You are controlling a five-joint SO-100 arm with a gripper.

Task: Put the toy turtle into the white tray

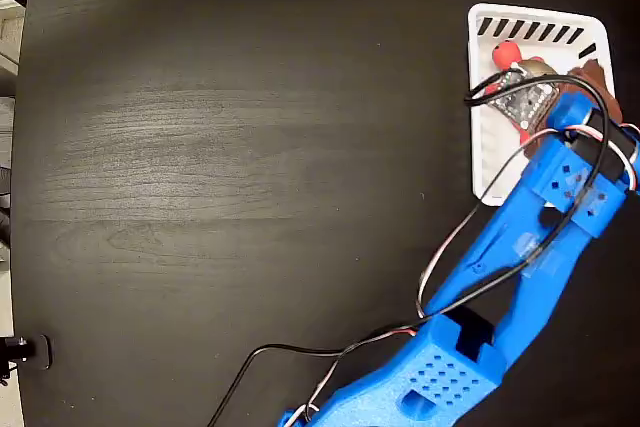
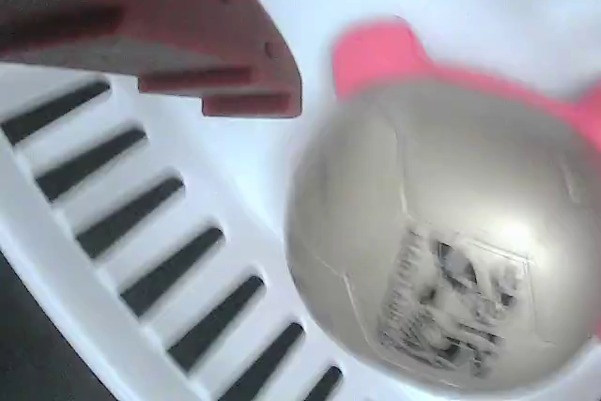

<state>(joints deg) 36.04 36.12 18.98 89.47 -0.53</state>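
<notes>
- The toy turtle [image 2: 441,251] lay inside the white tray [image 1: 484,162], in the end nearest the slotted edge at the top of the fixed view.
- In the wrist view its pale grey-beige shell filled the right half of the frame, with a red limb poking out at the top and another at the right edge.
- The dark printed mark on the shell was blurred; no text could be read.
- In the fixed view the turtle [image 1: 520,59] showed only in part: a red head or leg and a strip of shell, the rest covered by the wrist's circuit board and wires.
- Black slanted slots ran along the tray rim, at lower left in the wrist view [image 2: 160,260] and along the top edge in the fixed view.
- The end effector [image 1: 590,82] hung over the tray's right side, by the turtle.
- One dark red finger [image 2: 188,35] showed at upper left in the wrist view, just clear of the shell and not touching it; the second finger was out of frame.
- Spread or pressed together: cannot tell. It was not pinching the turtle on the visible side.
- The blue arm [image 1: 500,287] reached in from the bottom right, trailing black, red and white wires.
- The tray sat on a dark wood-grain surface [image 1: 250,147], near its upper right corner in the fixed view.
- No brands or labels were legible anywhere.
</notes>
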